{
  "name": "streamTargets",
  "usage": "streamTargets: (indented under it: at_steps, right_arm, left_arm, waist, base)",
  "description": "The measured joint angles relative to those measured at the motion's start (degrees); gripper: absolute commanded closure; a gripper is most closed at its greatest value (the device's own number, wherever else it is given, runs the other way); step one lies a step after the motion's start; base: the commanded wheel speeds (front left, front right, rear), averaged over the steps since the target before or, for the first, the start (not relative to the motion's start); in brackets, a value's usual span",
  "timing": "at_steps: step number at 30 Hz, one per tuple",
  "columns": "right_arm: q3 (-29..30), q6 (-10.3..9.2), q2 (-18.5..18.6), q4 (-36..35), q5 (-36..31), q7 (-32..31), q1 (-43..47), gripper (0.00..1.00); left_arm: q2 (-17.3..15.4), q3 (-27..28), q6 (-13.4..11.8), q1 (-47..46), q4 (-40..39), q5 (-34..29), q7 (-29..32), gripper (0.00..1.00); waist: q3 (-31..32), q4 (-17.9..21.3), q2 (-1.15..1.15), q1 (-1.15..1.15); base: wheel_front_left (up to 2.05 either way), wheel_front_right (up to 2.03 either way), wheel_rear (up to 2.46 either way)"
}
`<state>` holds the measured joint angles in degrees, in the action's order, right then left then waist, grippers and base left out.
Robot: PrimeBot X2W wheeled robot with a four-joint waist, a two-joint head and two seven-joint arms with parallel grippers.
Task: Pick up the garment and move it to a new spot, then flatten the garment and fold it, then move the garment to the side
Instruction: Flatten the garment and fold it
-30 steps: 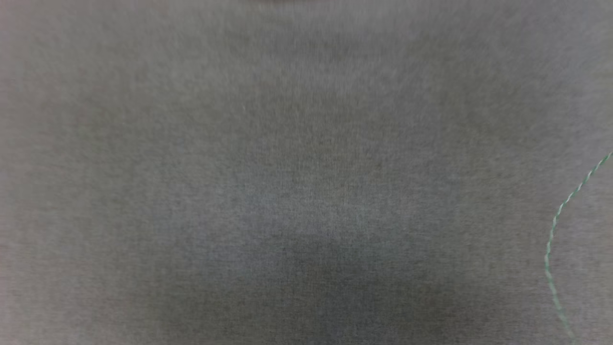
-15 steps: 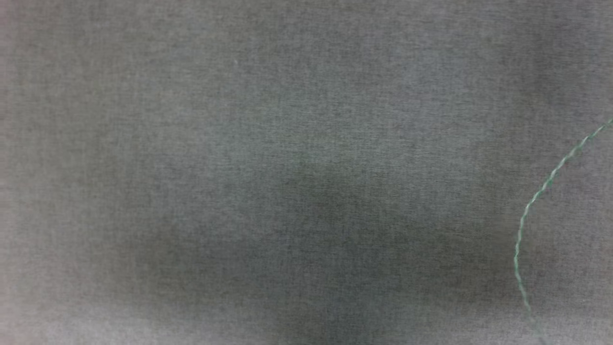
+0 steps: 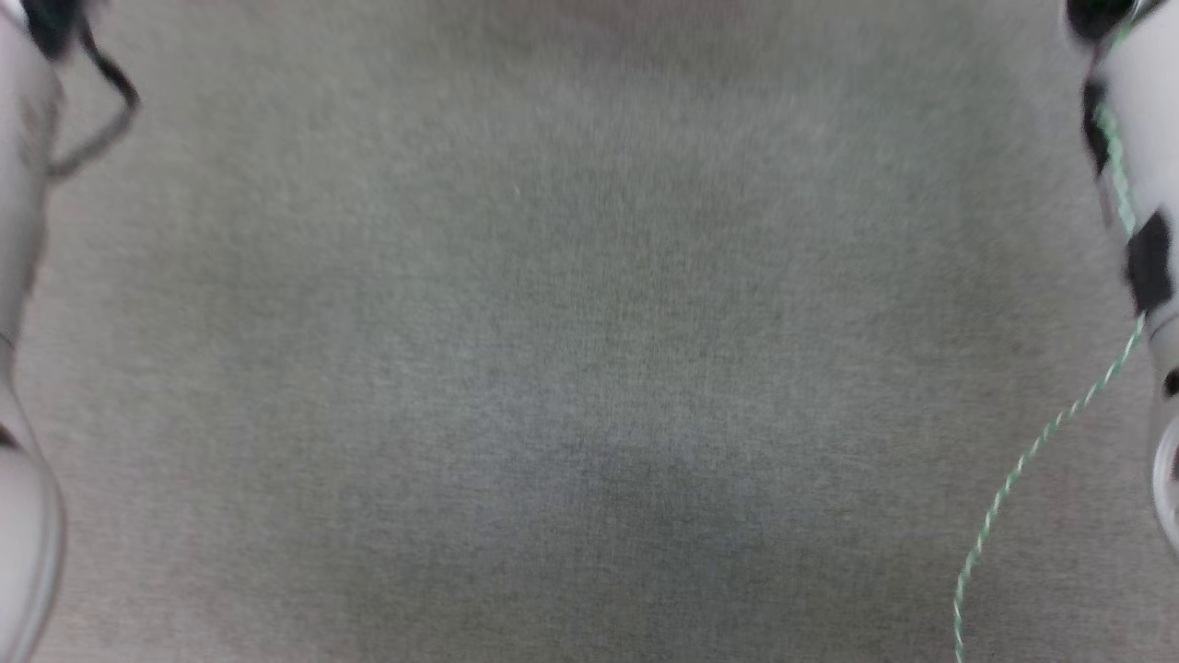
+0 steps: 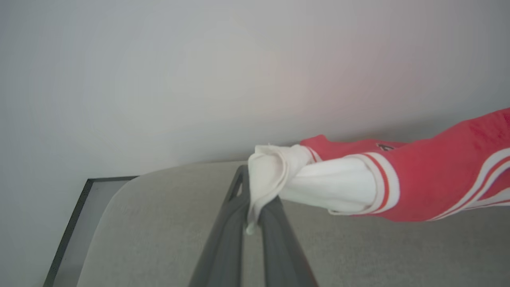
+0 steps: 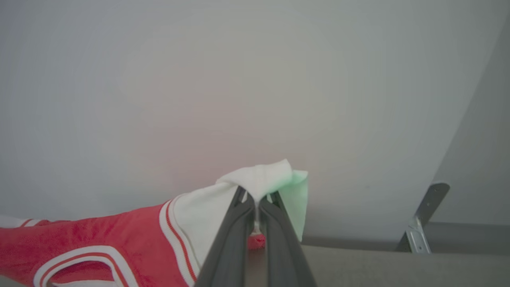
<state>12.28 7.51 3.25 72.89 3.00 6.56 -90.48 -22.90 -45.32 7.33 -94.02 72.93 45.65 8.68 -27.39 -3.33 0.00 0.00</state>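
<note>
**While both grippers are clamped on white sleeve cloth, the garment spans between them**

Left wrist view: left gripper (image 4: 255, 196) has its fingers pressed together on a bunched fold of white fabric. From that pinch the garment (image 4: 430, 179) runs off to the view's right edge: white sleeve first, then a white-and-red stripe band, then red body. It sits over the grey cloth surface (image 4: 159, 231); can't tell if any part touches it. A dark edge strip (image 4: 73, 227) borders that surface at lower left, with a plain pale wall (image 4: 159, 79) behind.

Right wrist view: right gripper (image 5: 258, 199) is likewise closed tight on white cloth, with a small peak of fabric poking up past the fingertips and a greenish tint on its right flap. The garment trails to the lower left, red with white striping. A metal bracket (image 5: 423, 219) stands at the right, by the wall.

Head view: blurred. Grey cloth surface across the middle. Pale left forearm (image 3: 18, 276) at the left edge, with a black cable (image 3: 110, 101) looped beside it. Pale right forearm (image 3: 1147, 138) at the right edge, with a green-and-white twisted cord (image 3: 1013, 479) hanging from it towards the bottom edge.
</note>
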Motion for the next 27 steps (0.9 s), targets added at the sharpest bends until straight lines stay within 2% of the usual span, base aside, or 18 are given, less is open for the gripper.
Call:
streamTargets:
  at_steps: [5,11,14,18,21,25,27]
  right_arm:
    - [-5.24,0.0,1.98,0.47,6.33,-8.32,7.32,1.0]
    - [-12.1,0.01,3.33,-2.33,15.63,-21.8,18.31,1.0]
    - [-17.22,0.0,5.88,-10.02,21.21,-26.86,25.46,1.0]
    - [-23.54,0.02,12.15,-23.53,28.44,-31.82,38.64,1.0]
    - [-25.18,0.02,16.59,-33.43,33.27,-35.11,48.77,1.0]
    - [-23.54,0.02,20.54,-44.55,37.55,-39.18,60.47,1.0]
    - [-22.03,0.02,21.18,-49.07,38.93,-41.42,65.48,1.0]
  left_arm:
    - [-0.89,-1.12,0.07,7.93,-2.38,2.44,4.41,1.0]
    - [-4.53,-2.66,0.16,17.94,-7.97,5.89,7.46,1.0]
    - [-6.15,-3.22,0.16,23.18,-11.24,7.77,8.48,1.0]
    - [-7.9,-4.21,0.19,30.39,-15.62,9.01,8.67,1.0]
    - [-8.43,-4.32,0.02,36.18,-19.01,10.46,9.13,1.0]
    - [-9.92,-3.99,-2.58,43.01,-25.57,12.17,8.38,1.0]
    - [-10.99,-3.98,-3.93,46.69,-29.2,12.69,8.11,1.0]
  waist:
    - [6.89,0.07,0.0,0.0]
    - [14.63,-0.02,0.0,0.0]
    - [18.07,-0.12,0.0,0.0]
    - [21.96,-0.45,0.0,0.0]
    - [24.22,-0.83,0.0,0.0]
    - [26.02,-1.6,0.0,0.0]
    - [26.34,-2.05,0.0,0.0]
  base:
    - [0.0,0.0,0.0]
    - [0.0,0.0,0.0]
    - [0.0,0.0,0.0]
    - [0.0,0.0,0.0]
    - [0.0,0.0,0.0]
    - [0.0,0.0,0.0]
    - [0.0,0.0,0.0]
